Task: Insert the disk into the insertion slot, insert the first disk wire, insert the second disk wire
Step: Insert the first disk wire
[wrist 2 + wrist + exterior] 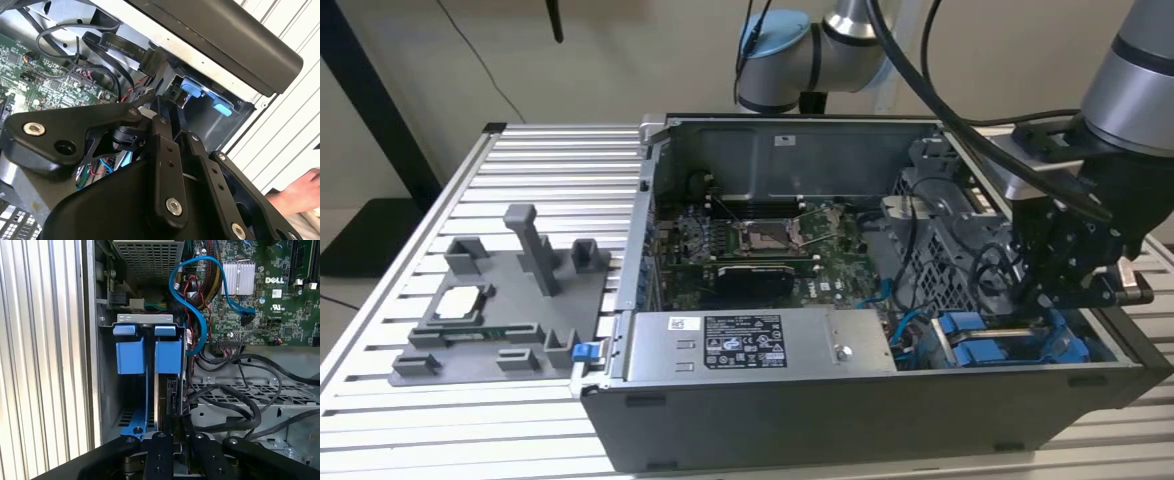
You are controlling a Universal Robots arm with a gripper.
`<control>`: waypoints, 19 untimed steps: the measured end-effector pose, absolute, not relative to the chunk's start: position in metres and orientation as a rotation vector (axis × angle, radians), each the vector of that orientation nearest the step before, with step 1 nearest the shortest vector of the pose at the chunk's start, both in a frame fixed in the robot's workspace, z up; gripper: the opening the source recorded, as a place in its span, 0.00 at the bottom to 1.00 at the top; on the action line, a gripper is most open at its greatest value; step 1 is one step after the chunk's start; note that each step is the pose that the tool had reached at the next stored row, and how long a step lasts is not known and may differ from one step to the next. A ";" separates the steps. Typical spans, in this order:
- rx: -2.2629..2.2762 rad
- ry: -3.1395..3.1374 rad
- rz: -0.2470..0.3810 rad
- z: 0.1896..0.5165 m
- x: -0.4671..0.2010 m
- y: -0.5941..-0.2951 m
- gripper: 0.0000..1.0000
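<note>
Close against the insertion slot (145, 318), the tool (172, 435), whose grip I cannot tell, meets the disk (168, 390), which stands edgewise deep in that slot, seemingly almost seated, while just beside the slot a blue wire (202, 322) loops, both wires apparently not yet plugged.

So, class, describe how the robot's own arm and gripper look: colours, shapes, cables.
The silver-grey tubular robot arm has a pale blue joint cap, and thick black cables loop beside it. The black gripper is built of flat jointed links fastened with silver bolts.
</note>
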State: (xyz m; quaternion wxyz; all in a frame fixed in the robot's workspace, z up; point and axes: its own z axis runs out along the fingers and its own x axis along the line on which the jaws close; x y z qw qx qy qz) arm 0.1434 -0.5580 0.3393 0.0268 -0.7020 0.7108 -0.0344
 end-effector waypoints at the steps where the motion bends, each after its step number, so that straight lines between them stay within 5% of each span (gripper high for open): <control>1: -2.170 2.194 -0.107 0.339 0.143 -0.558 0.00; 12: -2.173 2.191 -0.105 0.331 0.144 -0.558 0.00; 13: -2.172 2.191 -0.104 0.331 0.144 -0.558 1.00; 19: -2.173 2.192 -0.106 0.351 0.144 -0.558 1.00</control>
